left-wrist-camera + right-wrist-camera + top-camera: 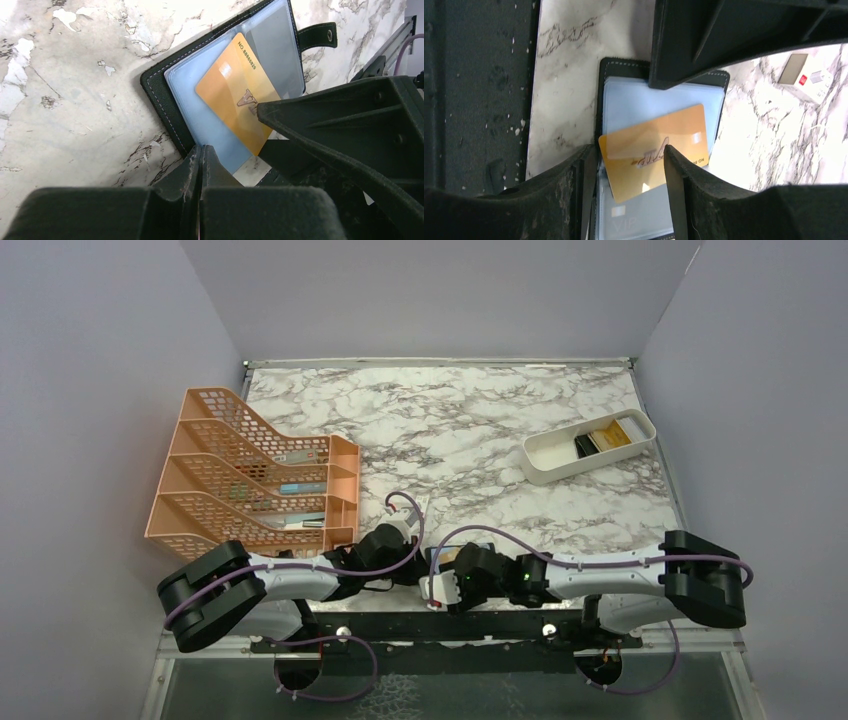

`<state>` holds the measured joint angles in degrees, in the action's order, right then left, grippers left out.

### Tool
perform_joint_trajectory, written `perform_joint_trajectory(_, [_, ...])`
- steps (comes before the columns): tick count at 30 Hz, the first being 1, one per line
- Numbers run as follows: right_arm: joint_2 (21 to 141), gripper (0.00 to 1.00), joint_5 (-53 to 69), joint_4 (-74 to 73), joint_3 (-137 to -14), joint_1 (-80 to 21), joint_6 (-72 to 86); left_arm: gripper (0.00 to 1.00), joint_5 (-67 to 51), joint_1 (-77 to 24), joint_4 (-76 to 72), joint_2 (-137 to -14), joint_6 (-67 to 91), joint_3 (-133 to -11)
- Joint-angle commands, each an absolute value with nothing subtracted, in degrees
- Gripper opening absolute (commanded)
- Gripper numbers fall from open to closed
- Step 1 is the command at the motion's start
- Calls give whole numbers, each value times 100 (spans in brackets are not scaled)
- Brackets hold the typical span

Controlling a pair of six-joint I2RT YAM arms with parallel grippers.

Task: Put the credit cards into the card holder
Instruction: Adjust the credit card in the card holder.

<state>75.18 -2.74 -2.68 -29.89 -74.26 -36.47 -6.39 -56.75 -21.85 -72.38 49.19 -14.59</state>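
Observation:
The card holder (165,95) lies open on the marble near the table's front edge, its blue-grey clear sleeves up; it also shows in the right wrist view (616,67). The yellow-gold card (235,97) lies tilted on top of the sleeves, and also shows in the right wrist view (649,145). A grey card marked VIP (639,220) sits under a sleeve. My left gripper (201,152) is shut, its tips at the holder's near edge. My right gripper (629,165) is open, its fingers straddling the gold card. In the top view both grippers (395,545) (452,575) hide part of the holder.
A long white tray (540,455) at the back right holds dark and yellow items. An orange mesh rack (260,475) stands at the left. A small white piece with a red mark (806,77) near the holder is part of my left arm. The black front rail (474,100) runs close by.

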Motion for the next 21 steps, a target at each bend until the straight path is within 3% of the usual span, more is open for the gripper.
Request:
perform_joint_trajectory(1, [7349, 56, -91, -1246, -3303, -7420, -3700, 0, -732, -5713, -2013, -7267, 4939, -1304])
perform_joint_trajectory(21, [7543, 51, -516, 72, -3027, -7420, -3542, 0, -739, -5722, -2030, -7335, 4935, -1327])
